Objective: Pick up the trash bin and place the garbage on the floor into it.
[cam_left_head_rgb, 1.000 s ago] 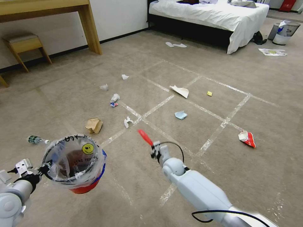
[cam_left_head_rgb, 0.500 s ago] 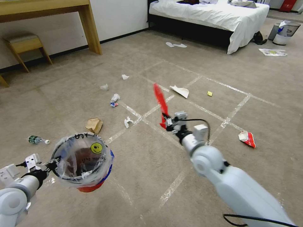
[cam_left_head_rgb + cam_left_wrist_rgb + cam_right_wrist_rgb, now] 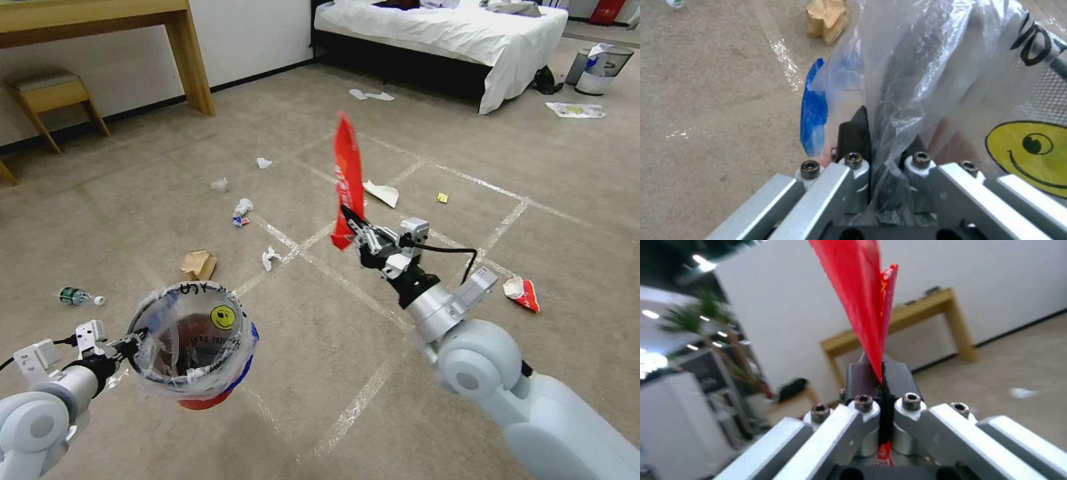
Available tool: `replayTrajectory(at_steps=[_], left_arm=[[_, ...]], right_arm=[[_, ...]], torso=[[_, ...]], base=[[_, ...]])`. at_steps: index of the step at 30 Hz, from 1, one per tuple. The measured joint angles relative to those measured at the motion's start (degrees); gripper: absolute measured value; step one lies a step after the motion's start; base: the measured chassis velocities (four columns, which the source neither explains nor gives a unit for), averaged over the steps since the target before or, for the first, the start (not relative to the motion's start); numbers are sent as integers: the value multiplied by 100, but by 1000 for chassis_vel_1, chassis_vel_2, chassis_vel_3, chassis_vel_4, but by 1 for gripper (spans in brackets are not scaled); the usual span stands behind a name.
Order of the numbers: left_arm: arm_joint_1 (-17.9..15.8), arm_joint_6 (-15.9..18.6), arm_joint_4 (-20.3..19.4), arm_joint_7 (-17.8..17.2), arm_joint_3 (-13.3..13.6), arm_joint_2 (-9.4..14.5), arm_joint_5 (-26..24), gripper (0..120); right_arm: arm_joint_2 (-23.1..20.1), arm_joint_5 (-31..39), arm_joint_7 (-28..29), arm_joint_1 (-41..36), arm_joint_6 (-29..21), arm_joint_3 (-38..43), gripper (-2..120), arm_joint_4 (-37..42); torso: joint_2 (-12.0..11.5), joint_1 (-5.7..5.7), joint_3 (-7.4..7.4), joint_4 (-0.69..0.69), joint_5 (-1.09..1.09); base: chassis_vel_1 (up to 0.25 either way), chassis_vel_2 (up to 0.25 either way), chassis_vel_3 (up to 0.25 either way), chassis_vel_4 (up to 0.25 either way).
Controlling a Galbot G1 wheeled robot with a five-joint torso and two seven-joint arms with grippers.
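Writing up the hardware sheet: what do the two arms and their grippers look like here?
Both arms have smooth pale grey-white shells with round joint housings. The right arm ends in a silver metal wrist and a black collar, with a black cable looping beside it. The right gripper and left gripper have black fingers on silver aluminium brackets fixed with dark hex-socket bolts. The left arm carries small white bracket parts.

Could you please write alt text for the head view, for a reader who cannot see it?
The right gripper holds a long red wrapper strip upright above the beige taped carpet, while the left gripper grips the rim of a small round red bin lined with clear plastic. Litter lies scattered on the carpet.
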Motion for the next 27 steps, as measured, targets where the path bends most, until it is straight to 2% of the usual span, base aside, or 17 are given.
replayTrajectory(at_steps=[3,11,13,27], left_arm=[[20,10,-20,0,5,0,2,3],[-36,24,-2,-19,35,68,-87,3],[-83,44,19,-55,49,109,-156,3],[-145,55,75,-81,41,132,-233,3]], right_arm=[[250,64,-66,399,133,-569,0,-239],[636,143,-269,1165,425,-1410,0,-896],[902,160,-303,1410,466,-1738,0,-1147],[1831,-45,-399,2030,574,-3166,0,-2188]], torso=[[0,1,0,1,-1],[-1,1,1,-1,-1],[-2,2,1,-1,0],[-2,2,1,0,-2]], base=[[0,0,0,0],[0,0,0,0],[0,0,0,0],[0,0,0,0]])
